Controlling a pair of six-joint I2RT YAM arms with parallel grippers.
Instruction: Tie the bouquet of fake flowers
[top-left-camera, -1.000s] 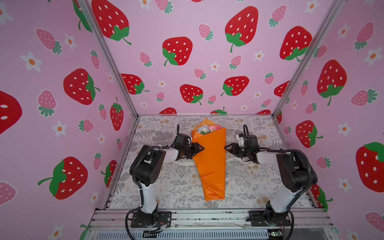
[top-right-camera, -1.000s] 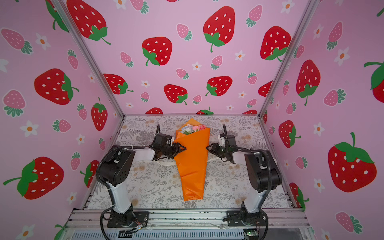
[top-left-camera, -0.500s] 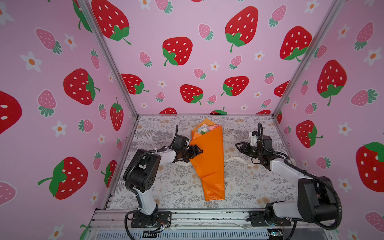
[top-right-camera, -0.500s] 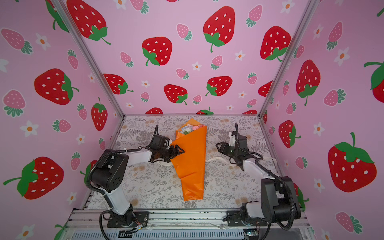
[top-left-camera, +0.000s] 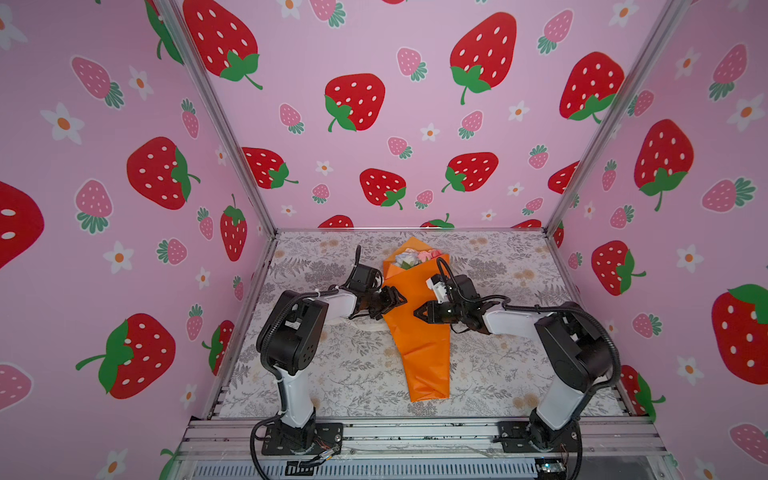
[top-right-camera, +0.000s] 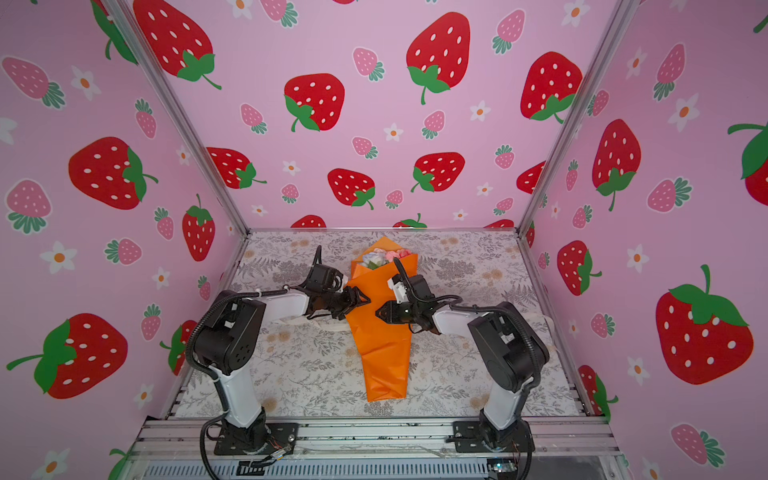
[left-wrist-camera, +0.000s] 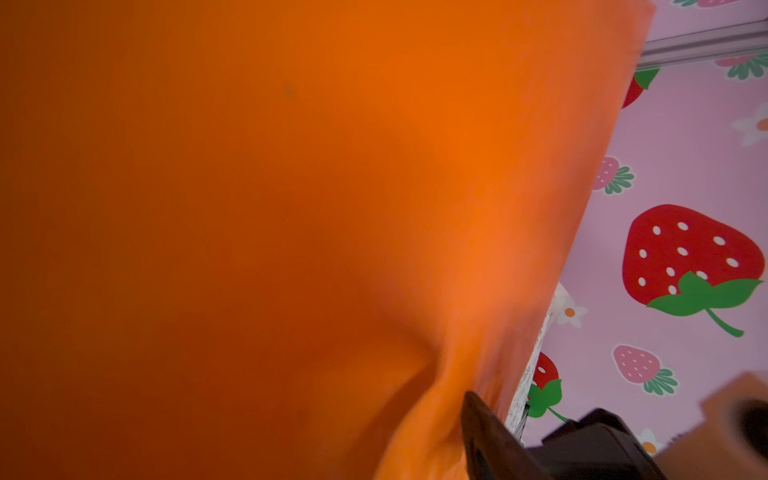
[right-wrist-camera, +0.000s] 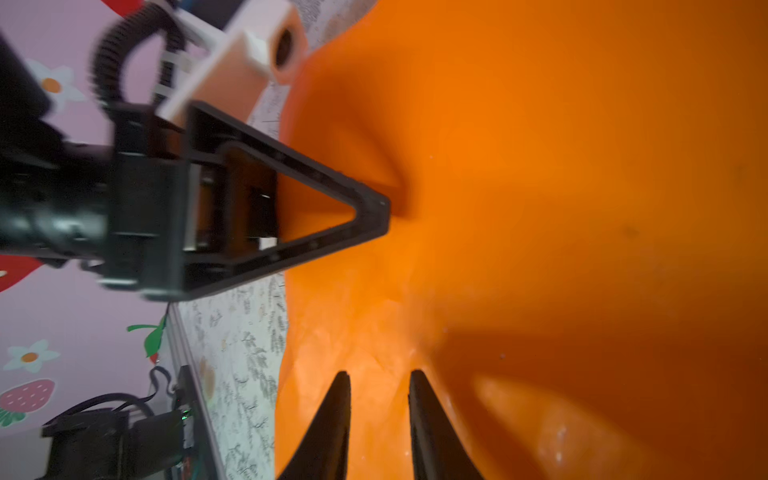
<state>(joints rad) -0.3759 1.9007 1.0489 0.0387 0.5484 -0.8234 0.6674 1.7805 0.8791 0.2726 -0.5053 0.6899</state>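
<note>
The bouquet of fake flowers (top-left-camera: 419, 345) (top-right-camera: 382, 353) lies lengthways on the floral table, wrapped in orange paper, with its white and pink blooms (top-left-camera: 415, 257) at the far end. My left gripper (top-left-camera: 395, 300) (top-right-camera: 359, 302) is at the wrap's left edge, jaws apart. In the left wrist view the paper (left-wrist-camera: 291, 208) hides all but one finger (left-wrist-camera: 484, 436). The right wrist view shows the left gripper's tip (right-wrist-camera: 380, 208) denting the paper (right-wrist-camera: 540, 208). My right gripper (top-left-camera: 417, 312) (top-right-camera: 378, 313) (right-wrist-camera: 378, 376) hovers over the wrap's middle, open by a narrow gap with nothing between its fingers.
A cream ribbon (top-left-camera: 365, 328) (top-right-camera: 328, 326) lies across the table under the bouquet, showing below the left arm. Pink strawberry-print walls (top-left-camera: 374, 124) close in the back and both sides. A metal rail (top-left-camera: 415, 432) with both arm bases runs along the front.
My right gripper swung out to the right, then came back over the wrap's middle with its jaws narrowing. The left gripper stayed at the wrap's left edge.
</note>
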